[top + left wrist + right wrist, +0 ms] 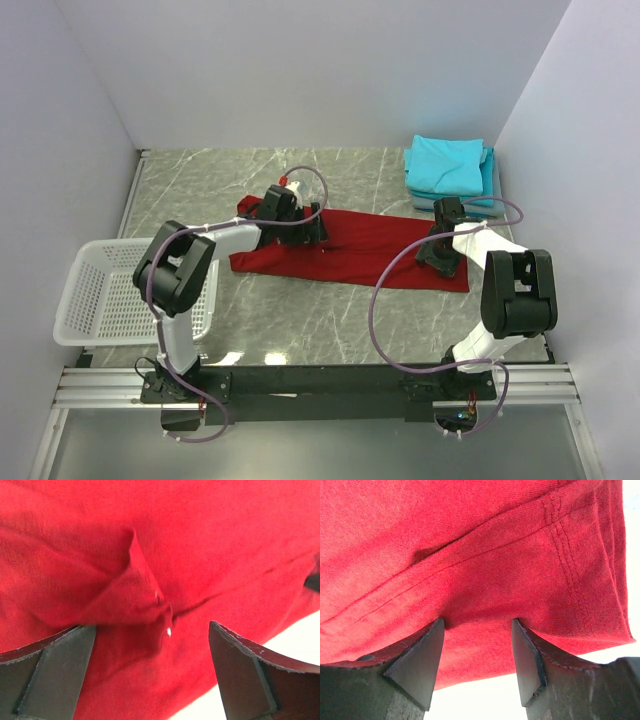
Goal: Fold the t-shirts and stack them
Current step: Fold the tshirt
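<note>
A deep red t-shirt [350, 248] lies spread across the middle of the marble table. My left gripper [300, 222] is down on its upper left part. In the left wrist view this gripper [152, 647] is wide open over the red cloth [200, 545], with a raised pucker and a small white speck [168, 630] between the jaws. My right gripper [440, 252] is down on the shirt's right end. In the right wrist view this gripper [477, 630] is open, tips pressed into the cloth near the stitched hem [570, 575]. Folded turquoise shirts [448, 168] are stacked at the back right.
A white lattice basket [100, 295] stands at the table's left edge, next to the left arm. White walls close in the left, back and right sides. The turquoise stack lies just behind the right gripper.
</note>
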Robot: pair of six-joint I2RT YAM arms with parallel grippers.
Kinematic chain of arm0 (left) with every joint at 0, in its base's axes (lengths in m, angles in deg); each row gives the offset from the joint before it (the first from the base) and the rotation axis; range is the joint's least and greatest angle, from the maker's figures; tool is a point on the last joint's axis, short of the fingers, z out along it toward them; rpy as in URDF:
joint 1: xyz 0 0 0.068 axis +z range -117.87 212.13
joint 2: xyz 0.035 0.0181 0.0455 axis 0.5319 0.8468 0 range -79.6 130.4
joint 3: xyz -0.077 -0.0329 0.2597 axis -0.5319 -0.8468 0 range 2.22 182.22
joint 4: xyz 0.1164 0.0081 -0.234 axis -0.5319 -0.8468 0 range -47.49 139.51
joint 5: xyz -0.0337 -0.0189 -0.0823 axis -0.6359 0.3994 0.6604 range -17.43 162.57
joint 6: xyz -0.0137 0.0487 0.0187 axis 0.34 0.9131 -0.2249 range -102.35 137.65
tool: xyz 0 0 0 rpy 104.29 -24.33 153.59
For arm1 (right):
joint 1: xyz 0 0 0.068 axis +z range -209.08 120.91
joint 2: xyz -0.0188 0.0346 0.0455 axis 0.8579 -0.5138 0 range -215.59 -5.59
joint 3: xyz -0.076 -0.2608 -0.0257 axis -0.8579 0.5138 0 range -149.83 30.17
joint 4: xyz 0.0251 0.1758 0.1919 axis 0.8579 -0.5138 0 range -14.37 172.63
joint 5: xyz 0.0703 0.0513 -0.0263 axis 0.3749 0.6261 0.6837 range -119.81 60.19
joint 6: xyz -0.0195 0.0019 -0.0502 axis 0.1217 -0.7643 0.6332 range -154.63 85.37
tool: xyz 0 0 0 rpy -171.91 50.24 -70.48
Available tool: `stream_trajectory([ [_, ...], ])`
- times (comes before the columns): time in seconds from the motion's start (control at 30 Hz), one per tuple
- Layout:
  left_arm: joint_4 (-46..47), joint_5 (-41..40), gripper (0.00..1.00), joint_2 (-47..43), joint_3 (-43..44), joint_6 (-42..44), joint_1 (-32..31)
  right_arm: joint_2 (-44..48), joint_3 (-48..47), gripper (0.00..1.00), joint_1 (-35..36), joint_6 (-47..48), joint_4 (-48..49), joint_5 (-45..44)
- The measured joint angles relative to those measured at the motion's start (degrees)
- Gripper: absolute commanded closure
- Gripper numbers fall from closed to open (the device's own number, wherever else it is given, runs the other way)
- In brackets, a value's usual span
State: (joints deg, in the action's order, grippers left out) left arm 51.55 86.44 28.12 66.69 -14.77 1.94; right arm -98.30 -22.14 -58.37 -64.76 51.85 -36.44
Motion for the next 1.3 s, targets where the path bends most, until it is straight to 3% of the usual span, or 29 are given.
stream_trajectory([
  [0.4, -0.6, -6.2, 0.01, 8.1, 11.5, 1.6, 0.0, 0.0, 0.0, 0.37, 0.0, 0.0, 0.0, -0.2],
  [0.83, -3.5, -1.5, 0.01, 16.1, 21.9, 9.0, -0.3, 0.0, 0.0, 0.37, 0.0, 0.0, -0.1, -0.9],
  [1.03, -3.7, -3.4, 0.01, 14.0, 19.9, 9.2, -0.5, 2.2, -0.1, 0.37, 0.0, 0.0, -1.0, -1.5],
  [1.3, -2.3, -8.8, 0.01, -1.2, 11.0, 6.2, 1.2, 6.2, -3.9, 0.36, 0.0, 0.3, -1.2, -1.4],
])
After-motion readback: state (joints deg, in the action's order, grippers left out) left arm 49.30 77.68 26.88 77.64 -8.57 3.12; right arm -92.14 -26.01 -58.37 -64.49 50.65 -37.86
